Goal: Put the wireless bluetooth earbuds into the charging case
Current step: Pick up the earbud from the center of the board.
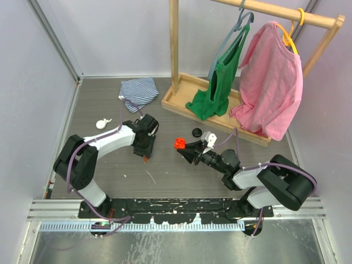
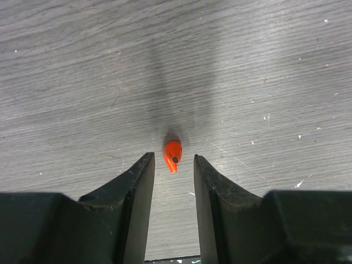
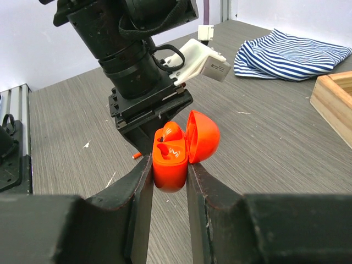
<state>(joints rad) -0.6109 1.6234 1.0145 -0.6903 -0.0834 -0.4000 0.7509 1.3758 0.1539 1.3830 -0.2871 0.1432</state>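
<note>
**A:** While the right gripper (image 3: 168, 163) is pinching the orange charging case (image 3: 169, 168) by its sides, why is the open lid (image 3: 202, 135) tipping away beyond the fingertips?

**B:** I judge it is presenting the cavity outwards, towards the other arm, so a bud can enter from ahead. One seated bud (image 3: 170, 131) appears to be lying inside already.

**A:** And the other one?

**B:** The loose orange earbud (image 2: 172, 154) is lying on the table (image 2: 82, 66) just ahead of the left gripper (image 2: 172, 159), in line with the gap between its tips.

**A:** Is that gripper gripping anything?

**B:** No. Its fingers are standing narrowly apart with nothing clamped between them. Such a slim gap is probably suiting so tiny a target.

**A:** Are the tips touching the table?

**B:** I cannot tell.

**A:** Any risk?

**B:** The earbud is rounded and smooth, so it is likely going to roll or squirt free if the pads are closing off-centre.
</note>
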